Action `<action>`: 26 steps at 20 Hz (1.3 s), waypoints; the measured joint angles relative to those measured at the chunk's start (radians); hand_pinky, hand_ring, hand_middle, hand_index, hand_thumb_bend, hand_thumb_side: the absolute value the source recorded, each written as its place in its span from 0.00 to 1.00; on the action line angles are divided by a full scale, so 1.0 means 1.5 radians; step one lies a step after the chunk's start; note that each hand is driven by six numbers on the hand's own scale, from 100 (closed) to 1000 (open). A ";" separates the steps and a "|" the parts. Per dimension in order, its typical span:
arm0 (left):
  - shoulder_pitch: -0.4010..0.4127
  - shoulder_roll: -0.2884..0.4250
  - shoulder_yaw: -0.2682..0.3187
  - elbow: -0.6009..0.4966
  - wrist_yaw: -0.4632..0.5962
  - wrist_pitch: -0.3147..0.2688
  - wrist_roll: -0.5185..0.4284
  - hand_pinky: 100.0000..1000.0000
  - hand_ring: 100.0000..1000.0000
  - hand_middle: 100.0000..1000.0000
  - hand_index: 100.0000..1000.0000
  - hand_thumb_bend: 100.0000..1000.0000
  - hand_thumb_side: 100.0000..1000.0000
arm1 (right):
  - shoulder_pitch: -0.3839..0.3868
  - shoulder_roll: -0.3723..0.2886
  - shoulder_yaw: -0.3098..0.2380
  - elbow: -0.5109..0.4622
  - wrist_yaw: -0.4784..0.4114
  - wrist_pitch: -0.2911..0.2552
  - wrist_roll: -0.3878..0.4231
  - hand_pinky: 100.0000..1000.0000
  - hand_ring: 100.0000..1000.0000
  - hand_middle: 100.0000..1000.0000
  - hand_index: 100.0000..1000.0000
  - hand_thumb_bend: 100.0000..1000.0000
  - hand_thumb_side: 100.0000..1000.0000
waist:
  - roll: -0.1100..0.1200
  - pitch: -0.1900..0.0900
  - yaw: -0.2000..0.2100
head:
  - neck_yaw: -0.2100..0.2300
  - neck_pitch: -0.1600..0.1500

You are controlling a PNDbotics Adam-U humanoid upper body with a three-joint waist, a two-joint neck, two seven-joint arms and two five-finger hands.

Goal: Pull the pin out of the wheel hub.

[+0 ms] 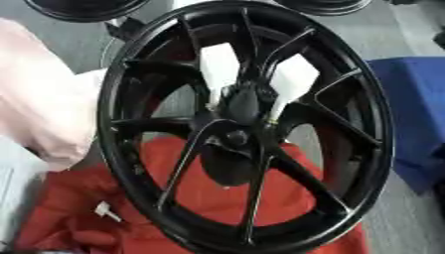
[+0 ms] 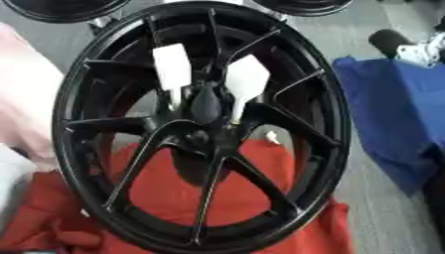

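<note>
wheel hub (image 1: 236,136) sat at the centre of a big black wheel (image 2: 69,163) that stood tilted and filled most of the view. at the far left something pale pink (image 1: 35,99) bulged against the wheel's rim. below lay a red cloth (image 1: 78,208) with a small white scrap (image 1: 106,211) on it. seen through the spokes, a dark shape (image 1: 242,101) hung just above the hub between two white patches (image 2: 171,67), but i could not tell whether it was a hand, nor how its fingers were set. no pin could be made out. to the right lay a blue cloth (image 2: 396,114), and at the upper right a black and silver part (image 2: 404,45) showed, too little to tell what it was.
</note>
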 measured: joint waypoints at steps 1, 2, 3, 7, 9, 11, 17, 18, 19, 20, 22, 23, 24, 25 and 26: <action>0.000 0.000 0.000 0.000 0.000 0.000 0.000 0.62 0.45 0.37 0.68 0.26 0.52 | -0.008 0.000 0.008 0.010 0.000 -0.003 -0.003 0.85 0.77 0.75 0.85 0.00 0.16 | 0.000 0.000 0.001 | 0.000 0.000; 0.000 0.000 0.000 0.000 0.000 0.000 0.000 0.62 0.45 0.37 0.68 0.26 0.52 | -0.016 0.000 0.017 0.020 0.000 -0.007 -0.007 0.85 0.77 0.75 0.84 0.00 0.15 | 0.000 0.000 0.001 | -0.001 0.000; 0.000 0.000 0.000 0.000 0.000 0.000 -0.001 0.62 0.45 0.37 0.68 0.26 0.52 | -0.024 0.000 0.026 0.029 0.000 -0.010 -0.010 0.85 0.77 0.75 0.84 0.00 0.15 | 0.000 0.000 0.001 | -0.001 0.001; 0.000 0.000 -0.001 0.001 0.001 0.000 -0.003 0.62 0.45 0.37 0.68 0.26 0.52 | -0.064 0.002 0.068 0.049 0.018 -0.016 -0.016 0.85 0.77 0.74 0.84 0.00 0.15 | 0.000 0.000 0.000 | 0.000 0.006; 0.000 0.000 -0.001 0.003 0.002 0.001 -0.004 0.62 0.45 0.37 0.68 0.26 0.52 | -0.084 0.006 0.089 0.049 0.027 -0.014 -0.014 0.85 0.77 0.74 0.84 0.00 0.14 | 0.000 -0.001 -0.001 | 0.000 0.007; 0.002 0.000 -0.001 0.004 0.002 0.001 -0.004 0.62 0.45 0.37 0.68 0.25 0.52 | -0.105 0.016 0.109 0.048 0.034 -0.009 -0.009 0.84 0.77 0.74 0.84 0.00 0.14 | 0.001 -0.001 -0.003 | 0.001 0.009; 0.004 0.000 -0.001 0.005 0.002 0.001 -0.004 0.62 0.45 0.37 0.68 0.25 0.53 | -0.149 0.044 0.148 0.044 0.048 0.011 0.011 0.84 0.77 0.74 0.83 0.00 0.14 | 0.003 -0.004 -0.005 | 0.006 0.012; 0.004 0.000 -0.001 0.005 0.002 0.001 -0.005 0.62 0.45 0.37 0.68 0.25 0.52 | -0.160 0.053 0.156 0.044 0.053 0.017 0.017 0.84 0.77 0.75 0.84 0.00 0.16 | 0.003 -0.005 -0.005 | 0.006 0.012; 0.005 0.000 -0.001 0.006 0.002 0.001 -0.005 0.62 0.45 0.37 0.68 0.25 0.52 | -0.174 0.064 0.166 0.044 0.060 0.023 0.023 0.84 0.78 0.75 0.84 0.00 0.17 | 0.004 -0.006 -0.005 | 0.006 0.012; 0.006 0.000 -0.001 0.006 0.002 0.001 -0.005 0.62 0.45 0.37 0.68 0.25 0.52 | -0.187 0.075 0.176 0.045 0.067 0.031 0.031 0.84 0.78 0.76 0.84 0.00 0.18 | 0.004 -0.006 -0.006 | 0.008 0.012; 0.010 0.000 -0.001 0.008 0.002 0.001 -0.005 0.62 0.45 0.37 0.68 0.25 0.52 | -0.209 0.095 0.192 0.050 0.082 0.045 0.045 0.84 0.79 0.76 0.84 0.00 0.18 | 0.004 -0.007 -0.008 | 0.011 0.012; 0.010 0.000 -0.001 0.008 0.002 0.001 -0.005 0.62 0.45 0.37 0.68 0.25 0.52 | -0.219 0.104 0.199 0.053 0.089 0.050 0.050 0.85 0.79 0.76 0.85 0.00 0.18 | 0.004 -0.007 -0.009 | 0.012 0.012; 0.010 0.000 -0.001 0.008 0.002 0.001 -0.005 0.62 0.45 0.37 0.68 0.25 0.52 | -0.230 0.113 0.205 0.057 0.096 0.055 0.055 0.85 0.79 0.76 0.85 0.00 0.18 | 0.004 -0.007 -0.009 | 0.014 0.012; 0.011 0.000 -0.001 0.008 0.002 0.001 -0.004 0.62 0.45 0.37 0.68 0.25 0.52 | -0.240 0.122 0.210 0.061 0.101 0.058 0.058 0.85 0.79 0.76 0.85 0.00 0.19 | 0.004 -0.007 -0.009 | 0.015 0.012; 0.011 0.000 -0.001 0.008 0.002 0.001 -0.004 0.62 0.45 0.37 0.68 0.25 0.52 | -0.250 0.130 0.215 0.063 0.105 0.062 0.062 0.85 0.80 0.77 0.85 0.00 0.19 | 0.004 -0.007 -0.009 | 0.015 0.012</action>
